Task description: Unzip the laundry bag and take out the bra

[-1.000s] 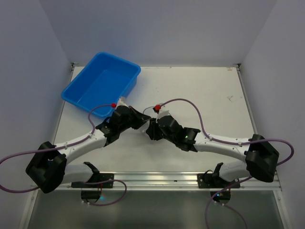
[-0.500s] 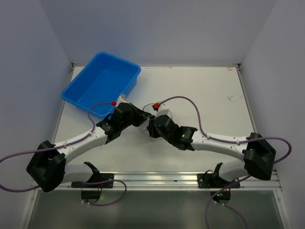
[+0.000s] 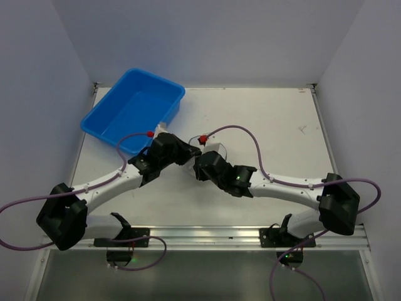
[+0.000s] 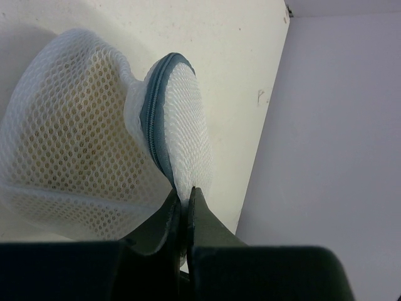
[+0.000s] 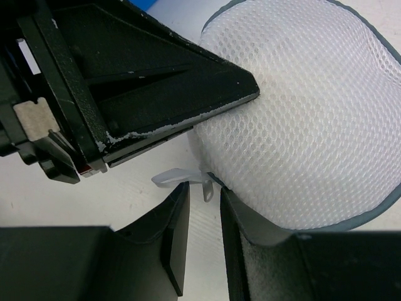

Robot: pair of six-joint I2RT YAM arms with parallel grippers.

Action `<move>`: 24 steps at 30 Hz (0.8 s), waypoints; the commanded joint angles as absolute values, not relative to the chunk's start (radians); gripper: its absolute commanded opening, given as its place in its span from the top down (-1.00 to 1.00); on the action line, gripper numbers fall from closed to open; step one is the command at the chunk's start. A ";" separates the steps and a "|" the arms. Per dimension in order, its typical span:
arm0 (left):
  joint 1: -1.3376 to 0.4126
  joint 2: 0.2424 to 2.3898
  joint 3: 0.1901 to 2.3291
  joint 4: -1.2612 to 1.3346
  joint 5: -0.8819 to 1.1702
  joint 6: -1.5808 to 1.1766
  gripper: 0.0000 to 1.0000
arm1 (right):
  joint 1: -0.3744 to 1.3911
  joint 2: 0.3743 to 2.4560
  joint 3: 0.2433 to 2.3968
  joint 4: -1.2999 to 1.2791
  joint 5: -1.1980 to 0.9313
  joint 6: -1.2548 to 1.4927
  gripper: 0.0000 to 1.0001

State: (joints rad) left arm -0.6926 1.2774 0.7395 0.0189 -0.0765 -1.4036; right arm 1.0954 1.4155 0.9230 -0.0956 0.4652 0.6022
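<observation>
The laundry bag point(image 4: 81, 144) is a white mesh drum with a dark zipper band point(image 4: 153, 119). It hangs from my left gripper above the table, mostly hidden under both grippers in the top view. The bra point(image 4: 69, 119) shows only as a mustard tint through the mesh. My left gripper point(image 4: 185, 191) is shut on the bag's mesh edge by the zipper band; it also shows in the top view point(image 3: 186, 158). My right gripper point(image 5: 203, 191) is narrowly open beside the bag point(image 5: 301, 119). The small zipper pull point(image 5: 207, 190) hangs between its fingers, untouched. It shows in the top view point(image 3: 199, 168) against the left gripper.
A blue plastic tub point(image 3: 135, 108) stands at the back left, just behind the left gripper. The left gripper's black body point(image 5: 125, 81) fills the upper left of the right wrist view, very close to the right fingers. The white table point(image 3: 269, 125) extends right.
My right gripper has shifted only slightly, staying beside the left gripper and the bag. The left gripper has shifted slightly forward, still pinching the bag.
</observation>
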 commanded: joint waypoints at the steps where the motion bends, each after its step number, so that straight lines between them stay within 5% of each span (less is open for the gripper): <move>1: -0.710 1.278 0.781 0.002 -0.068 -1.411 1.00 | 1.101 1.420 0.982 -0.074 0.537 0.592 0.42; 14: -0.712 1.272 0.785 0.002 -0.061 -1.411 1.00 | 1.108 1.447 1.006 -0.132 0.618 0.624 0.42; 17: -0.712 1.266 0.782 0.002 -0.060 -1.407 1.00 | 1.108 1.450 1.006 -0.146 0.627 0.634 0.53; 22: -0.712 1.256 0.778 -0.038 -0.072 -1.387 1.00 | 1.109 1.421 0.979 -0.169 0.634 0.634 0.99; 24: -0.712 1.255 0.773 -0.044 -0.077 -1.371 1.00 | 1.109 1.395 0.953 -0.173 0.635 0.621 1.00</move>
State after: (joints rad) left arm -0.6964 1.2789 0.7506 -0.0010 -0.0753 -1.3987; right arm 1.1130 1.4384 0.9638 -0.1722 0.5518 0.6178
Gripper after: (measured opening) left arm 0.046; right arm 0.012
